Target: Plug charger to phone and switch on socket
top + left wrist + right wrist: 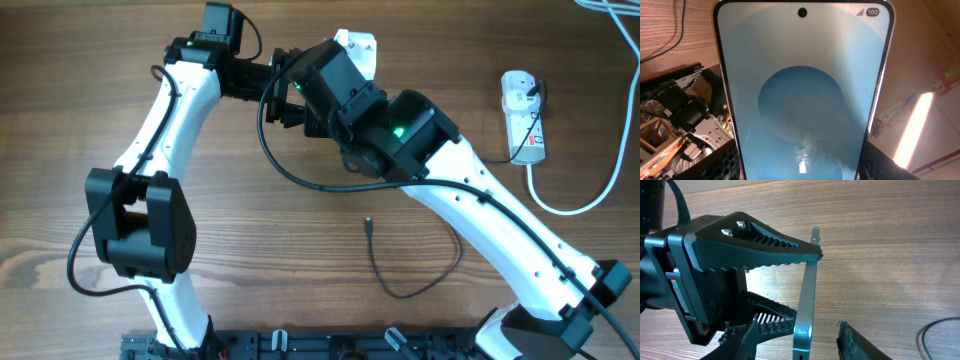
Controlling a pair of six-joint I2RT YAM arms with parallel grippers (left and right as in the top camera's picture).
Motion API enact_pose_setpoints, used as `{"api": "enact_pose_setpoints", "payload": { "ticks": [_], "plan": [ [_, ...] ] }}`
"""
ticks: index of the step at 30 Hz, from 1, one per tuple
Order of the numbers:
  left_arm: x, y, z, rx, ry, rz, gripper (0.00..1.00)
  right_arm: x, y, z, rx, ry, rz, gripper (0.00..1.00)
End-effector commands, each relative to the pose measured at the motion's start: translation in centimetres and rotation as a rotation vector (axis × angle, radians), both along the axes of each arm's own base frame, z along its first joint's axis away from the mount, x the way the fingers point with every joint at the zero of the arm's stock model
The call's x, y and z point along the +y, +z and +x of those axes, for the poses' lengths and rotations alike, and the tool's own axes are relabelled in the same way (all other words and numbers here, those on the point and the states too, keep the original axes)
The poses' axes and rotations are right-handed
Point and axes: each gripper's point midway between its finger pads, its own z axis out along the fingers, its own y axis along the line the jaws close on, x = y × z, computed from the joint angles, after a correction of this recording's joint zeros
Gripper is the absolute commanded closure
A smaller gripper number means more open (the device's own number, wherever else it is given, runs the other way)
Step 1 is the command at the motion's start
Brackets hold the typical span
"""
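The phone (800, 95), its cyan screen lit, fills the left wrist view, and my left gripper (800, 167) is shut on its long edges. Seen edge-on from the right wrist, the phone (807, 295) stands between the fingers of my right gripper (800, 347); that gripper is open, with a gap on either side. Overhead, both grippers meet at the back centre, where a white bracket of the right gripper shows. The charger cable (400, 285) lies loose on the table with its tip (368, 224) free. The white socket (522, 117) lies at the right with a black plug in it.
A thick white cord (590, 200) loops from the socket toward the right edge. My right arm (500, 210) crosses over the charger cable. The right arm's black cable (290, 170) hangs below the grippers. Robot bases sit along the front edge.
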Motion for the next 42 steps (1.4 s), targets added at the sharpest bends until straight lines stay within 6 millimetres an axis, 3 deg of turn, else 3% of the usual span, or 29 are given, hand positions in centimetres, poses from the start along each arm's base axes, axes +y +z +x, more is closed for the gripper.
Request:
{"api": "enact_pose_setpoints", "payload": {
  "ticks": [1,6,13,19,29,34,38,40,42],
  "plan": [
    [0.0,2.6,-0.9,-0.031,-0.022,-0.067,0.4,-0.2,0.3,0.9,-0.023,-0.028,-0.01,0.51],
    [0.0,2.7,-0.9,-0.031,-0.024,-0.072,0.4,-0.1,-0.4,1.4,-0.024,-0.035,-0.03,0.47],
    [0.0,2.7,-0.9,-0.031,-0.023,-0.072,0.4,0.0,-0.2,1.8,-0.038,-0.043,-0.021,0.55],
    [0.0,2.7,-0.9,-0.031,-0.023,-0.072,0.39,-0.2,0.0,2.0,-0.049,-0.053,-0.026,0.7],
    [0.0,2.7,-0.9,-0.031,-0.024,-0.072,0.39,-0.1,0.1,2.0,-0.053,-0.053,-0.02,0.87],
    [0.0,2.7,-0.9,-0.031,-0.024,-0.073,0.32,0.2,0.0,1.9,-0.045,-0.046,-0.005,0.95],
    [0.0,2.7,-0.9,-0.031,-0.024,-0.073,0.28,0.5,0.2,1.9,-0.04,-0.066,0.038,0.96],
    [0.0,2.7,-0.9,-0.033,-0.024,-0.072,0.18,0.5,0.4,2.0,-0.041,-0.093,0.068,0.96],
    [0.0,2.8,-0.9,-0.04,-0.024,-0.073,0.0,0.4,0.9,2.2,-0.05,-0.147,0.121,0.96]
  ]
}}
